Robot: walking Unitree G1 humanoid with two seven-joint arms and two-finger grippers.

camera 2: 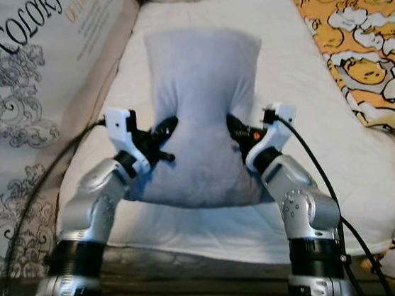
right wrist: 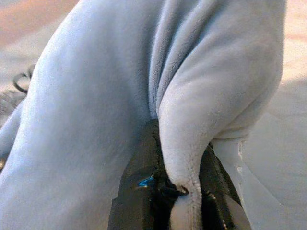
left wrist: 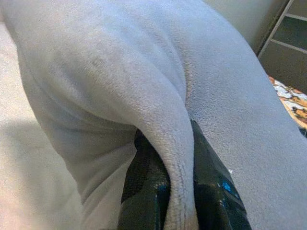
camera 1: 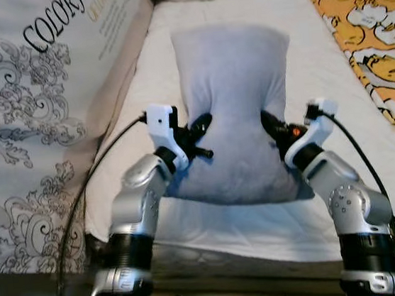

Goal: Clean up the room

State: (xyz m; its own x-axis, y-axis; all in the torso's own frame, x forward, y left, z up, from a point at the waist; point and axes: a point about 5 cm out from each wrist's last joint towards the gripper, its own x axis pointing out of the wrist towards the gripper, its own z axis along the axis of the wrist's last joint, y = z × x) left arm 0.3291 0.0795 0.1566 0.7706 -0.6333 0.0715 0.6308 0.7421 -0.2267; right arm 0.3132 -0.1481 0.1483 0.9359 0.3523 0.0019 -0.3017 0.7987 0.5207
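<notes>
2 pincers, left pincer [camera 1: 199,135] and right pincer [camera 1: 273,131], clamp folds of the grey pillow [camera 1: 236,108] between them above the bed [camera 1: 331,68]; next, probably lowering it to the bed's head.

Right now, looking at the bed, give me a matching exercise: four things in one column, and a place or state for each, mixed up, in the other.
Things:
1. soft grey plush pillow
2. left pincer
3. orange cartoon-print blanket
4. cream patterned bedding with black lettering

Places or states:
A. along the bed's right side
B. piled at the bed's left side
C. pinched on both sides, over the white mattress
D. clamped on a fold of plush

Pairs: 1-C, 2-D, 3-A, 4-B
</notes>
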